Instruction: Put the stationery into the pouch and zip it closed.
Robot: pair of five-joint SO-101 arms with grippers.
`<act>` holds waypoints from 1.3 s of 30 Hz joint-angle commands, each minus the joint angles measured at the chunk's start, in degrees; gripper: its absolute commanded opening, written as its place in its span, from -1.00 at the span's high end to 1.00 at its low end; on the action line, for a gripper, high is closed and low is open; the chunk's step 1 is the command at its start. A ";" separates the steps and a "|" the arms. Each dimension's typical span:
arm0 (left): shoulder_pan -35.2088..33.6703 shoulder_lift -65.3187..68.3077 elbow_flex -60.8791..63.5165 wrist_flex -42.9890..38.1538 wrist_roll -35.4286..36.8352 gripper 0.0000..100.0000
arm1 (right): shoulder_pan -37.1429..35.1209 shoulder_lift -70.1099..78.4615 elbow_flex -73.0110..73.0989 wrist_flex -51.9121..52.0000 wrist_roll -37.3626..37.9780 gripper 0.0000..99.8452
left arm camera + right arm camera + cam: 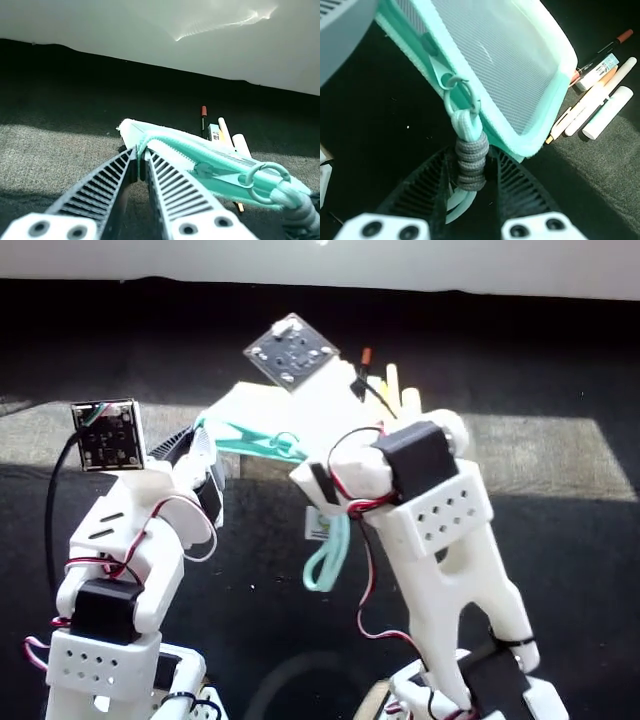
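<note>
Left gripper [141, 154] clamped on mint mesh pouch [172, 141] edge, right gripper [470, 157] pinching its grey zipper cord [470, 172], pens [602, 102] just beside pouch, ends hidden behind it

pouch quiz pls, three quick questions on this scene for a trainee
1. True or false: the stationery already lies inside the pouch.
2. What does the right gripper grip? A) a pen B) the grey-wrapped cord on the zip pull C) nothing
3. Fill in, open or shut: the left gripper is ____ on the pouch's edge.

Key: 1 false, it lies outside, beside the pouch; 2 B; 3 shut.
</note>
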 commanded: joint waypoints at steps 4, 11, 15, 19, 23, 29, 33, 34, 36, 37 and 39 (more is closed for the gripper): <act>-0.75 -1.27 -3.03 0.26 0.62 0.98 | 11.21 -8.13 6.46 -0.04 7.03 0.99; -0.75 -1.27 -3.30 0.26 0.62 0.98 | 17.98 -12.79 14.20 -2.51 9.67 0.99; -0.75 -1.27 -3.47 0.09 0.62 0.98 | 21.32 -14.29 19.47 -6.37 9.67 0.99; -0.75 -1.27 -3.21 0.09 0.62 0.98 | 21.41 -15.87 23.43 -7.78 9.32 0.99; -0.75 -1.27 -3.03 0.26 0.62 0.98 | 21.41 -18.42 23.69 -8.13 9.32 0.99; -0.66 -1.27 -3.03 0.26 0.44 0.98 | 21.41 -22.37 24.13 -7.87 9.23 0.99; -0.31 -1.27 -3.03 0.00 0.44 0.98 | 21.41 -22.55 24.22 -6.20 6.24 0.93; -0.31 -1.27 -3.03 0.00 0.35 0.98 | 21.41 -22.55 24.22 -5.49 4.22 0.87; -0.31 -1.27 -3.03 0.18 0.26 0.98 | 21.41 -22.55 24.22 -4.35 0.35 0.68; -0.31 -1.27 -3.03 0.26 0.26 0.98 | 21.41 -22.73 24.22 -4.00 -1.14 0.60; -0.40 -1.27 -3.03 0.26 0.26 0.98 | 21.32 -23.08 23.96 -4.00 -1.76 0.47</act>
